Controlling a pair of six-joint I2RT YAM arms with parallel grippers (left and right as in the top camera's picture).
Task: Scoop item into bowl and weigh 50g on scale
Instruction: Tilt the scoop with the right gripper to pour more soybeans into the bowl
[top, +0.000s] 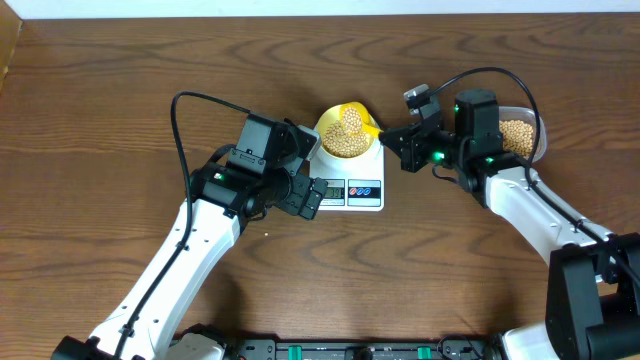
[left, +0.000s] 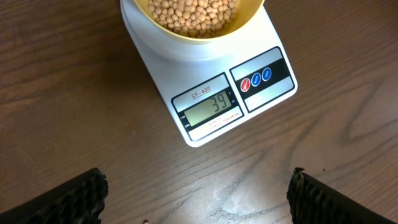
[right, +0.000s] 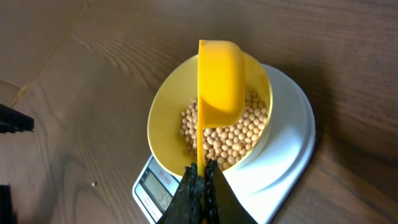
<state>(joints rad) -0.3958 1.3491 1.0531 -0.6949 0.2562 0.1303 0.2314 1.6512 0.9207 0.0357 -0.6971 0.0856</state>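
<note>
Beans in the bowl on the scale, scoop tipped above it

On the brown wood-grain worktop (top: 100, 120), the white rounded-rectangular digital scale (top: 355, 190) sits about midway between the left and right edges, in the far half, and its grey display (left: 208, 106) reads 39. A clear plastic tub (top: 540, 130) holding more beans lies toward the right edge. The pale-yellow round bowl (right: 165, 121) stands on the scale. The left hand (left: 199, 196) is spread wide and empty over bare worktop just left of the scale. The right hand (right: 200, 186) is clenched on the thin handle of a yellow plastic scoop (right: 219, 78), which is turned on its side over the bowl. Small round tan beans (right: 239, 134) cover the bowl's bottom.
</note>
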